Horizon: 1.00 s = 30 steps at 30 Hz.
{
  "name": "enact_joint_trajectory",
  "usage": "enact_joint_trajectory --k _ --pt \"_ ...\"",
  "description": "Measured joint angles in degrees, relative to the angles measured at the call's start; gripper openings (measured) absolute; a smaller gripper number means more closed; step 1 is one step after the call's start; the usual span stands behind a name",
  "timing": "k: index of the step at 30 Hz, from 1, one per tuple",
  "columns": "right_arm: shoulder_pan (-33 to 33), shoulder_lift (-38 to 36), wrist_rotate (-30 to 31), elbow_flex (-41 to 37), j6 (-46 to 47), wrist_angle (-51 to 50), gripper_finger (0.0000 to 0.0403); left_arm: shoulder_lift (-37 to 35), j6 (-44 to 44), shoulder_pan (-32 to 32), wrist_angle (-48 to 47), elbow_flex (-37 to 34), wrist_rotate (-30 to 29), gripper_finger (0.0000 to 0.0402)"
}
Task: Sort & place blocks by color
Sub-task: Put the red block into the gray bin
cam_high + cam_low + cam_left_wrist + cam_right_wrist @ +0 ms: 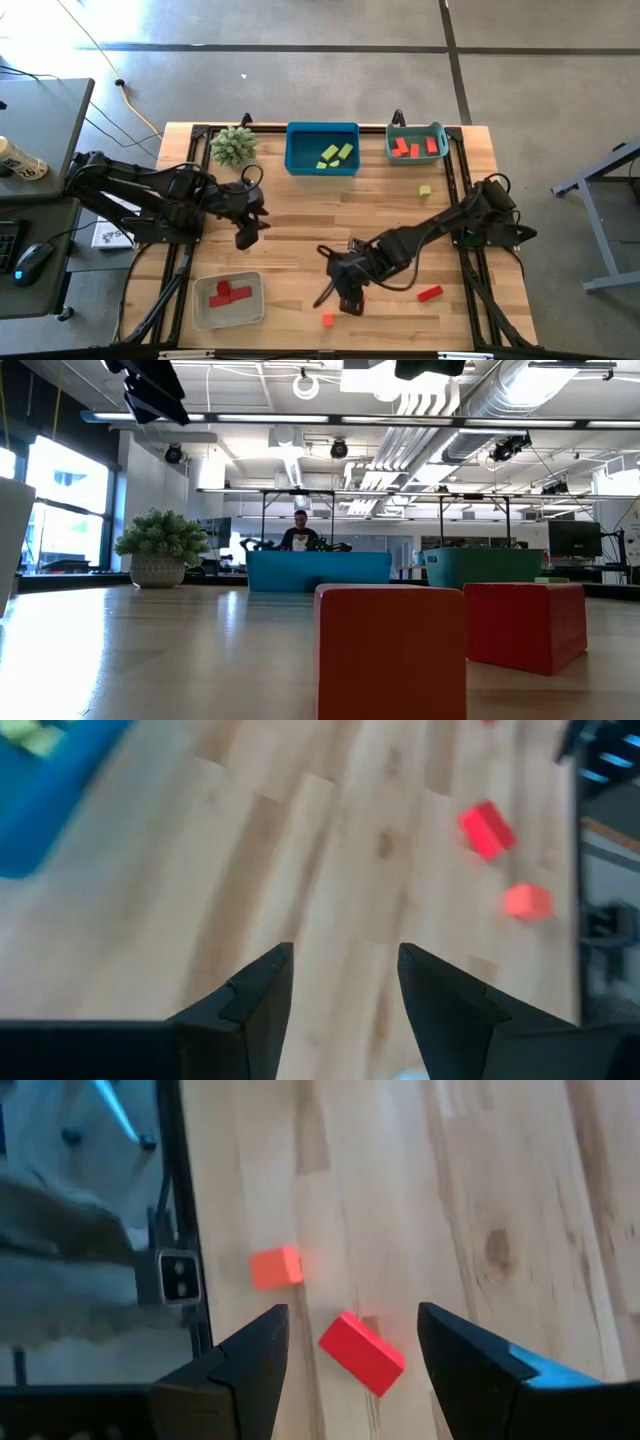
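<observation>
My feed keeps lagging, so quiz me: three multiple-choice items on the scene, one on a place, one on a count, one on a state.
1. Where is the lone green cube?
A. in the blue tray
B. on the table below the teal tray
C. in the grey tray

2. How many green blocks lie in the blue tray?
A. two
B. four
C. none

3. The right claw is:
A. shut on a block
B. open, empty
C. out of view

Answers:
1 B: it sits on bare wood just below the teal tray.
2 B: the high view shows four.
3 B: its fingers stand apart over the red bar.
</observation>
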Motion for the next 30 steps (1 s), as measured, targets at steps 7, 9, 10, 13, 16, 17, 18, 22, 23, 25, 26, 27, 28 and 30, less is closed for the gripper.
enact_joint_trajectory --k 7,9,10,13,16,17,18,22,23,25,26,27,28,30 --pt "2.4 0.0 0.1 0.0 -7.3 -1.3 0.0211 0.0 -3.8 -4.0 0.0 0.0 1.8 0.0172" --pt "2.9 0.0 0.1 0.0 -9.6 -2.9 0.0211 0.0 -5.6 -5.3 0.0 0.0 1.9 0.0172" --pt "3.1 0.0 0.1 -0.2 -10.8 -3.6 0.0211 0.0 -6.5 -5.9 0.0 0.0 2.1 0.0172" --pt "3.7 0.0 -0.1 -2.0 -14.6 -4.6 0.0211 0.0 -8.6 -7.4 0.0 0.0 4.3 0.0172" --pt "4.5 0.0 -0.3 -4.2 -17.8 -3.9 0.0211 0.0 -10.8 -8.9 0.0 0.0 6.4 0.0172" --pt "4.8 0.0 0.3 -4.6 -18.7 -3.8 0.0211 0.0 -11.5 -9.3 0.0 0.0 6.9 0.0172" --pt "5.1 0.0 1.3 -5.1 -19.6 -3.5 0.0211 0.0 -12.0 -9.7 0.0 0.0 7.2 0.0172" --pt "5.6 0.0 3.6 -6.5 -24.6 -2.7 0.0211 0.0 -14.6 -11.1 0.0 0.0 7.4 0.0172" --pt "5.6 0.0 3.5 -7.2 -25.5 -2.0 0.0211 0.0 -14.9 -11.4 0.0 0.0 7.4 0.0172" --pt "5.6 0.0 2.9 -8.9 -27.6 0.0 0.0211 0.0 -15.7 -11.9 0.0 0.0 7.4 0.0172" --pt "5.6 0.0 2.6 -9.8 -28.7 1.2 0.0211 0.0 -16.1 -12.2 0.0 0.0 7.4 0.0172" --pt "5.6 0.0 2.2 -10.8 -29.9 2.7 0.0211 0.0 -16.5 -12.4 0.0 -0.1 7.4 0.0172" --pt "5.5 0.0 2.1 -11.8 -30.7 4.1 0.0211 0.0 -17.1 -12.6 -0.3 -0.2 7.3 0.0173" --pt "5.6 0.0 2.0 -13.6 -32.0 6.2 0.0211 0.0 -18.8 -13.0 -1.4 -0.2 7.2 0.0173"
